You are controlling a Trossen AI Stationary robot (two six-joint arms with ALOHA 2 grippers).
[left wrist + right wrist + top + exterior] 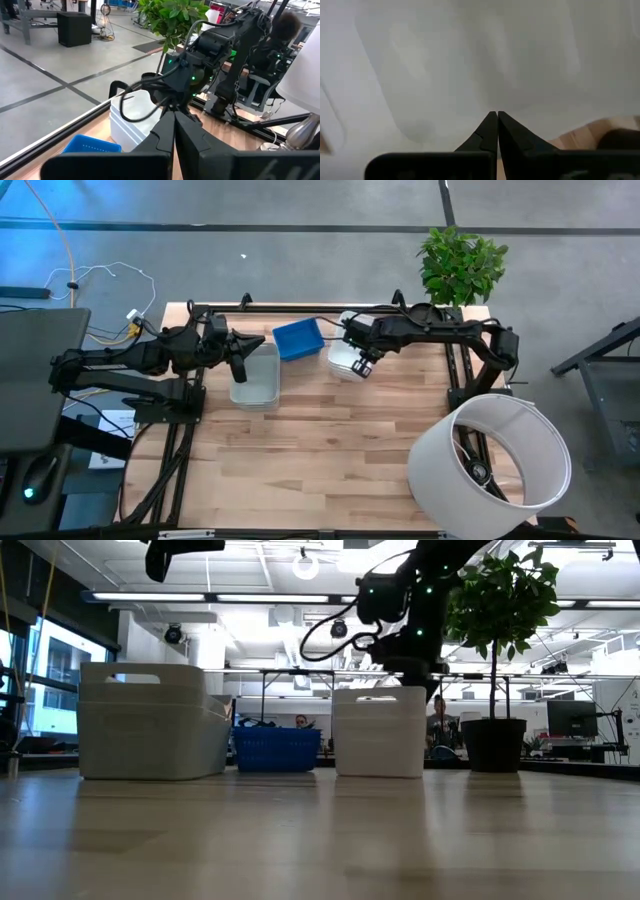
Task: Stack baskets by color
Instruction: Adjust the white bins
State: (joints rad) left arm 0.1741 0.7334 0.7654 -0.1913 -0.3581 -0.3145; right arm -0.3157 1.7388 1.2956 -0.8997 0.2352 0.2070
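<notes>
Three groups of baskets stand along the table's far side. A translucent grey stack [255, 378] [150, 720] is on the left, a blue perforated basket [298, 338] [275, 750] in the middle, and a white stack [343, 358] [378, 732] on the right. My right gripper [363, 369] [497, 115] is shut and points steeply down over the white stack, whose white plastic fills the right wrist view. My left gripper [255, 342] [174, 115] is shut and held high, nearly level, above the grey stack's far end. Nothing shows between either gripper's fingers.
A potted plant [460, 265] [493, 745] stands at the far right corner. A large white cylinder [490, 465] lies at the near right. The wooden table top [320, 470] is bare in the middle and toward the near edge. People sit in the room beyond.
</notes>
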